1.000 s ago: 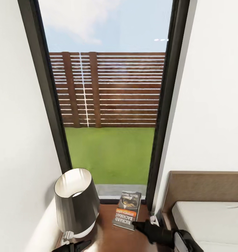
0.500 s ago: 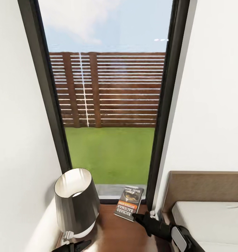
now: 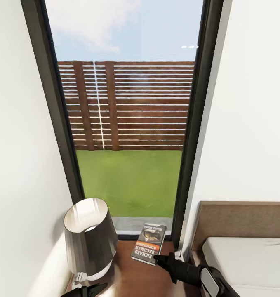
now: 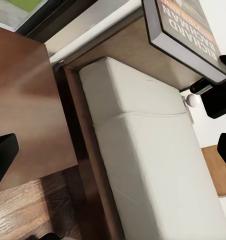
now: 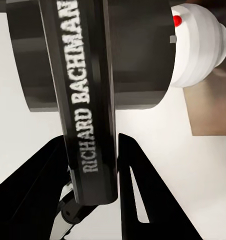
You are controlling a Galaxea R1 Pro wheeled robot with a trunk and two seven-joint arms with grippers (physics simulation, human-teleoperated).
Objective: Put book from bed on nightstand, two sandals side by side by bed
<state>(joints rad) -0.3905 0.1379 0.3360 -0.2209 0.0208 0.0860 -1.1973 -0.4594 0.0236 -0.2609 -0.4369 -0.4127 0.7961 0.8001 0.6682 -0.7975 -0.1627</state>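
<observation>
My right gripper is shut on the near corner of the book, a thick one with an orange band and "Richard Bachman" on the cover. In the right wrist view the book's spine stands clamped between the two black fingers. The book hangs tilted well above the nightstand, a dark-brown glossy top beside the window. From below, the left wrist view shows the book in the air. My left gripper is open and holds nothing.
A dark-shaded lamp on a white base fills the nightstand's left half. A tall dark-framed window rises behind it. The bed's headboard and off-white mattress lie to the right. White walls close in on both sides.
My right gripper has carried the book a little to the left and farther over the nightstand, toward the window. The lamp and the left arm have stayed put.
</observation>
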